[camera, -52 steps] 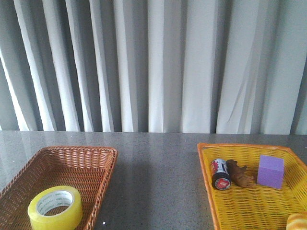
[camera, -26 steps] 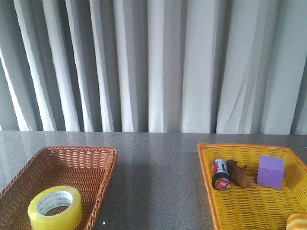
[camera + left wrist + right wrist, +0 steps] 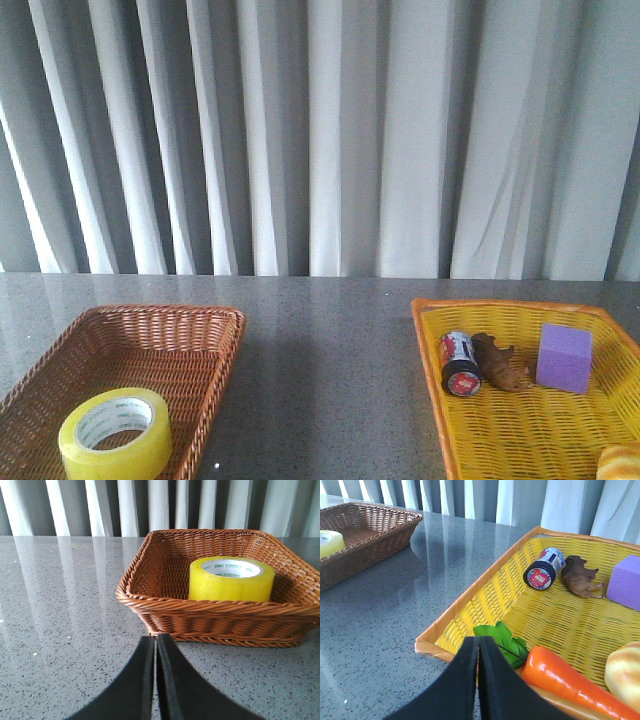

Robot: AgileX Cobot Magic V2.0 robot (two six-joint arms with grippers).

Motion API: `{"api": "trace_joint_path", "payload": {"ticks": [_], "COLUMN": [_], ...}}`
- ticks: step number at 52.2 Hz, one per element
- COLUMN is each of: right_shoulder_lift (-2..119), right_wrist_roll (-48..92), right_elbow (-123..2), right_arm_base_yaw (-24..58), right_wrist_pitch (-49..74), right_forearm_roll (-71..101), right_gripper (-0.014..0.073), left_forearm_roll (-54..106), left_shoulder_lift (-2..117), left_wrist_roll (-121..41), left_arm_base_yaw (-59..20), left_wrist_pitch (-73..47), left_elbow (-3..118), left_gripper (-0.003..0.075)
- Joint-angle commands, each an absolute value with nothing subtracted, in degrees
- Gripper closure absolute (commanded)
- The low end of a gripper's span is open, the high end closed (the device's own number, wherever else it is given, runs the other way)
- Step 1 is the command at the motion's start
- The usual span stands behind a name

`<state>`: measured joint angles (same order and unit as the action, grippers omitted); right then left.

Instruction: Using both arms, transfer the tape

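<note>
Tape point(image 3: 115, 433) flat in brown basket point(image 3: 190, 330), core axis vert., hole up.

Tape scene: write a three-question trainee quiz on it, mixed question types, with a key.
1. True or false: the tape lies in the yellow basket.
2. Which sits between the small can and the purple block? A) carrot B) brown animal figure C) bread roll
3. Fill in: the fingers of the left gripper are ____.

Key:
1. False; it lies in the brown wicker basket.
2. B, the brown animal figure.
3. Shut, holding nothing.
</note>
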<state>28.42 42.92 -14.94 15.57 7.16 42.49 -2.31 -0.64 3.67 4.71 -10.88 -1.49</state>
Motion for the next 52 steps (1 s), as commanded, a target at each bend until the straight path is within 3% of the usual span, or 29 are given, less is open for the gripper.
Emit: {"api": "trace_joint_path", "payload": {"ticks": [1, 18, 22, 31, 35, 52], "right_shoulder_lift": [28.63, 25.59, 23.61, 17.3, 13.69, 0.4], "right_wrist_roll": [43.52, 42.0, 34.53, -1.9, -11.33, -16.0], "right_elbow": [-16.67, -16.67, -16.67, -12.89, -9.69, 0.34], "right_arm_base_yaw": [15.42, 15.48, 15.05, 9.4, 6.65, 4.09], "right_wrist_pitch": [4.0, 3.54, 3.64, 3.94, 4.16, 3.96], "right_forearm_roll": [42.86, 38.87, 29.42, -2.97, -10.44, -10.73], "right_gripper": [0.0599, 0.0599, 0.0599, 0.0599, 0.0599, 0.0599], "left_forearm_roll": [-1.83, -1.83, -1.83, -1.83, -1.83, -1.83], "left_shoulder_lift": [-1.02, -1.02, -1.02, -1.02, -1.02, -1.02], "left_wrist_roll": [4.24, 4.24, 4.24, 4.24, 4.24, 4.24], "left_arm_base_yaw": [4.43, 4.43, 4.43, 4.43, 4.43, 4.43], "left_wrist_pitch": [-6.3, -6.3, -6.3, -6.3, -6.3, -6.3], "left_elbow": [0.19, 0.19, 0.19, 0.19, 0.19, 0.19], "left_gripper": [0.0727, 0.0727, 0.0727, 0.0727, 0.0727, 0.0727]}}
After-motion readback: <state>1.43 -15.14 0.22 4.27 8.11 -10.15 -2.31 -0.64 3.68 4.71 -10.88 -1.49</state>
